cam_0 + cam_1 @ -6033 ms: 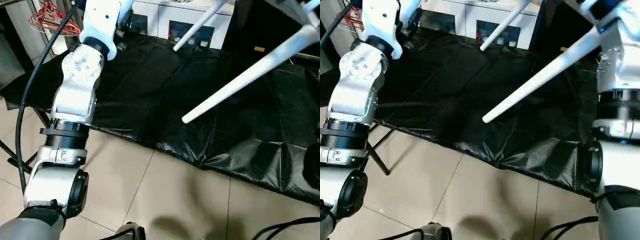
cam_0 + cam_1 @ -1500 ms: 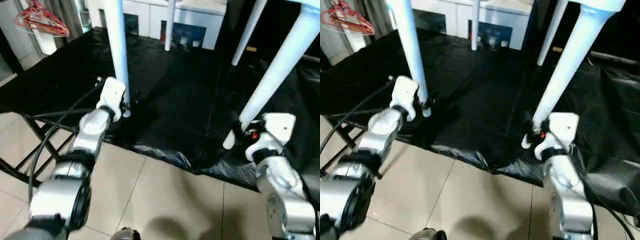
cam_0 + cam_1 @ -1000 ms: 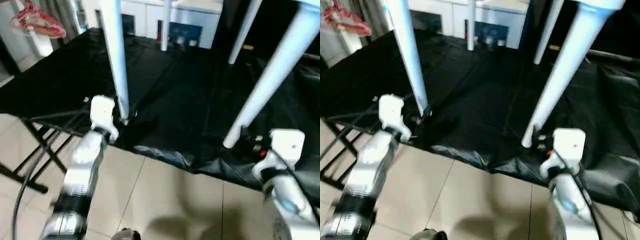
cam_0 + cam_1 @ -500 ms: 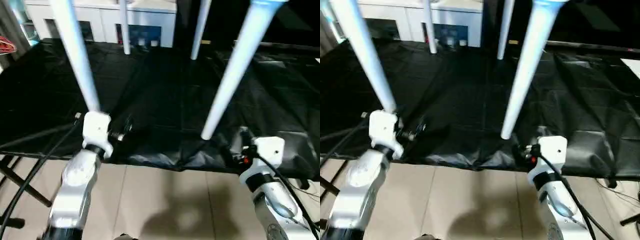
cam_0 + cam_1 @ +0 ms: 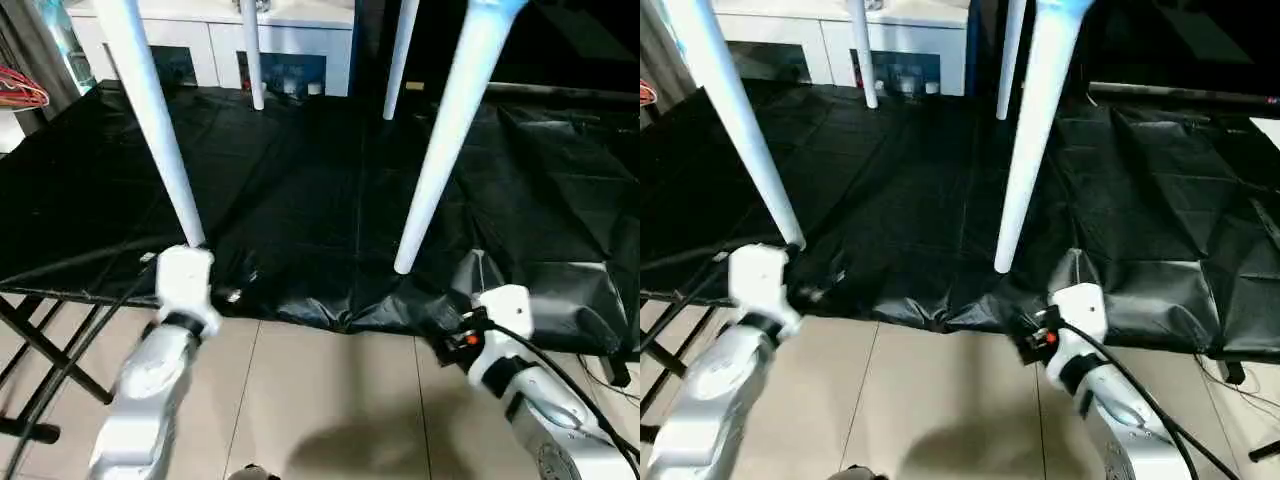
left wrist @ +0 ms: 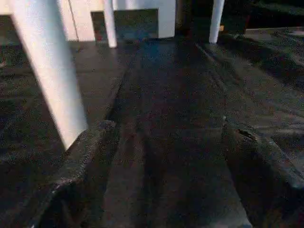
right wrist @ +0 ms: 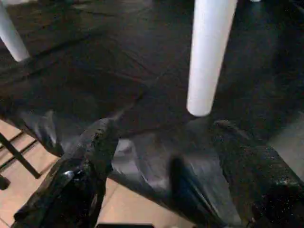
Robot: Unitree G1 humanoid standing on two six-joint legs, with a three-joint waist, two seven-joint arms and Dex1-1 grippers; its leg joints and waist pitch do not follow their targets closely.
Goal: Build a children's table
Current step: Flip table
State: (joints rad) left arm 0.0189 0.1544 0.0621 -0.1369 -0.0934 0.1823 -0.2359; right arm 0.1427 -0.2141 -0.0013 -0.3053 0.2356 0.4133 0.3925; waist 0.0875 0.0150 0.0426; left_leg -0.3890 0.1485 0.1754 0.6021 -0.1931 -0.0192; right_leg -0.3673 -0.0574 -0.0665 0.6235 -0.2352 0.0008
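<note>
The children's table stands upright on the black sheet (image 5: 300, 190), its top out of frame above. Two white legs are near me, the left leg (image 5: 160, 130) and the right leg (image 5: 445, 140). Two more legs (image 5: 252, 55) stand at the back. My left gripper (image 6: 166, 156) is open, with its fingers (image 6: 80, 161) just short of the left leg's foot (image 6: 50, 66), apart from it. My right gripper (image 7: 166, 152) is open too, low at the sheet's near edge, with the right leg's foot (image 7: 209, 52) ahead of it and untouched.
A white cabinet (image 5: 200, 40) with glass doors lines the back wall. Red hangers (image 5: 20, 88) hang at the far left. Black folding frame bars (image 5: 30, 340) stick out under the sheet at left. Tiled floor (image 5: 330, 400) lies in front, with a cable (image 5: 610, 365) at right.
Both grippers have drawn back from the two near leg feet toward the sheet's front edge and sit lower. The table stays put. The camera has also shifted.
</note>
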